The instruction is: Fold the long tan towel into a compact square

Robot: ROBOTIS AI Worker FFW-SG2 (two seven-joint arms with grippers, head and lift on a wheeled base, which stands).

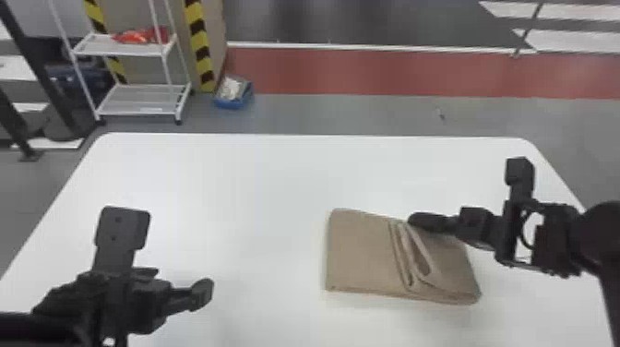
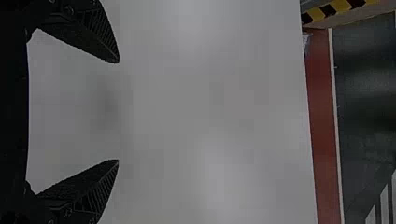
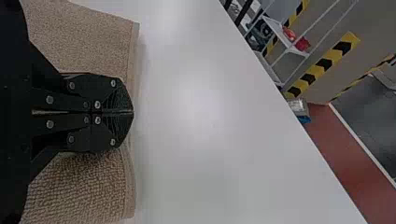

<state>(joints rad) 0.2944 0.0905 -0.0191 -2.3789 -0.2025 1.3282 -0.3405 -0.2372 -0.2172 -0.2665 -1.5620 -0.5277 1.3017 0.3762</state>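
The tan towel (image 1: 360, 251) lies folded on the right half of the white table, its layers making raised, looped ridges across the middle. Over its far edge, at the far end of those ridges, is my right gripper (image 1: 417, 220). In the right wrist view the right gripper (image 3: 131, 112) is shut, its two fingers pressed together on top of the towel (image 3: 84, 39) and covering part of it; no cloth can be made out between them. My left gripper (image 1: 203, 293) is above the table's left part, well away from the towel. The left wrist view has the left gripper (image 2: 116, 111) with fingers wide apart and nothing between them.
The white table (image 1: 258, 184) has its far edge well beyond the towel. On the floor behind stand a white wire shelf (image 1: 138, 99) and a blue bin (image 1: 234, 94), with striped posts (image 1: 199, 44) beside the shelf.
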